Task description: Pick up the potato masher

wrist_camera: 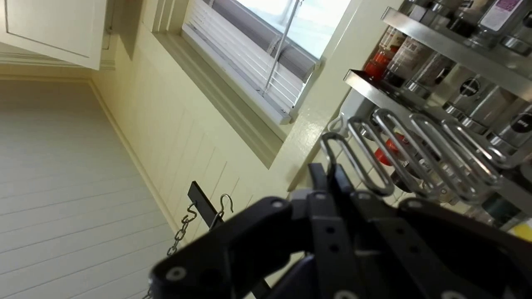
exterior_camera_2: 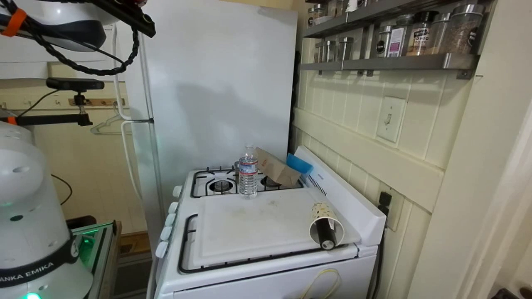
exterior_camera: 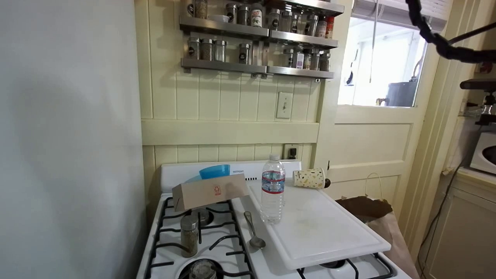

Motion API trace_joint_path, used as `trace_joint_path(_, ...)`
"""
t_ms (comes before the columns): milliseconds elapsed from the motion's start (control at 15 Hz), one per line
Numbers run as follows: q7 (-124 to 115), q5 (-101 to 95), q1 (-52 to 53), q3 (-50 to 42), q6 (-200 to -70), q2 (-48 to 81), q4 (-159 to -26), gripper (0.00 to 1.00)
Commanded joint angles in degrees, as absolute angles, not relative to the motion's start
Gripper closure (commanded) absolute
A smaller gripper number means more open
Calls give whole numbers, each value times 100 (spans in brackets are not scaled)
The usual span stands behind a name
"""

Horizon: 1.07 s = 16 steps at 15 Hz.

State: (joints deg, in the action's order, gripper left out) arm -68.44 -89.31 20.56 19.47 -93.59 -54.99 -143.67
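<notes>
As the gripper [wrist_camera: 331,176] is holding the potato masher [wrist_camera: 415,151] aloft, jaws nearly meeting on its wire, we are judging the pick-up complete.

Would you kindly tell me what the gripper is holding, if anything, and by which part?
The gripper holds the potato masher by one end of its zigzag wire, pinched between the fingertips.

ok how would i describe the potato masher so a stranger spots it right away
In the wrist view, find the metal shelves at the right, then the dark gripper at the bottom. It holds the potato masher in front of those shelves. Look for silvery wire bent into open zigzag loops, unlike the lidded jars behind it.
</notes>
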Motion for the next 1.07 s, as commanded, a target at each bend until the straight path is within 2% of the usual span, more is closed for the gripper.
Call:
trace_joint_path(0, -7187, -9182, 2115, 1902, -9227, -5448, -14143, 99)
trace_joint_path(533, -7186, -8973, 2134, 1463, -9558, -5038, -12914, 99)
trace_joint_path(600, -7239, -9025, 2070, 1593, -9406, -5277, -13255, 99)
trace_joint_path(667, -7218, -9017, 2064, 1566, -9427, -5233, -13174, 94)
trace_joint_path(733, -7218, -9017, 2063, 1558, -9427, -5217, -13186, 94)
trace_joint_path(800, -7282, -9011, 2057, 1572, -9401, -5220, -13240, 99)
trace_joint_path(1000, -7608, -9006, 1904, 1454, -9279, -5123, -12944, 99)
